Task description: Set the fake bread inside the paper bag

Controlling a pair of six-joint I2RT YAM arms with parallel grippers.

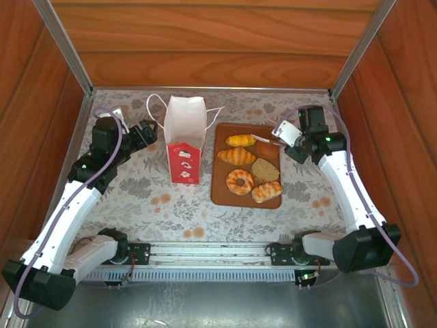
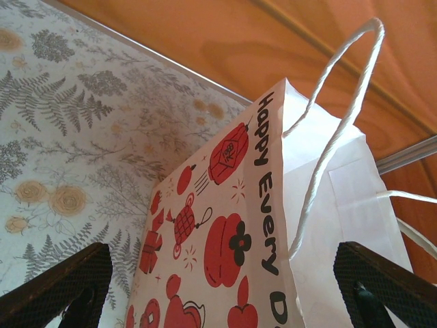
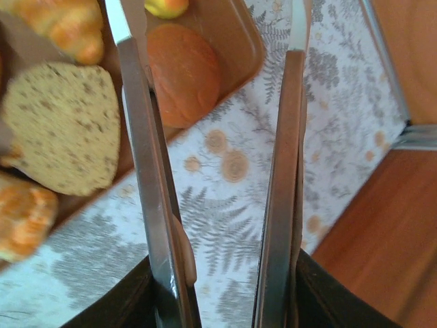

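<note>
left claw (image 1: 147,133) spread wide, facing the upright paper bag (image 1: 184,133), right claw (image 1: 265,139) narrowly parted, empty, beside the fake bread (image 1: 237,156) on the board (image 1: 222,195)

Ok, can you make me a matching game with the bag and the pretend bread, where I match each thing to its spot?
Things:
1. white paper bag with red band
2. golden ring doughnut
3. tan speckled bread slice
4. round reddish-brown bun

Places:
A. far right part of the flat brown board
B. near left part of the board
C. standing upright on the flowery cloth, left of the board
D. middle of the board's right side

Pairs: 1-C, 2-B, 3-D, 4-A.
</note>
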